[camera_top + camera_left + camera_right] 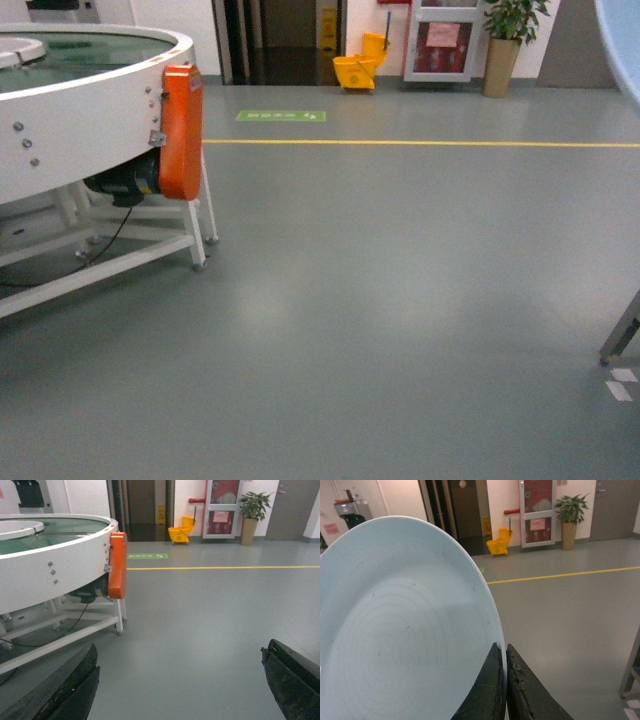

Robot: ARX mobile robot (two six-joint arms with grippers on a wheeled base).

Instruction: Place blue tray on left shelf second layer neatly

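The blue tray (405,630) fills the left half of the right wrist view, held on edge, pale blue with a raised rim. My right gripper (505,652) is shut on the tray's rim, one finger on each side. A sliver of the tray (624,45) shows at the top right corner of the head view. My left gripper (181,647) is open over bare grey floor, with nothing between its dark fingers (70,685). The left shelf is out of view in all frames.
A large round white machine (80,110) with an orange guard (182,130) stands at the left on a white frame (198,235). A grey metal leg (620,340) stands at the right edge. Far back are a yellow mop bucket (358,68) and a potted plant (510,40).
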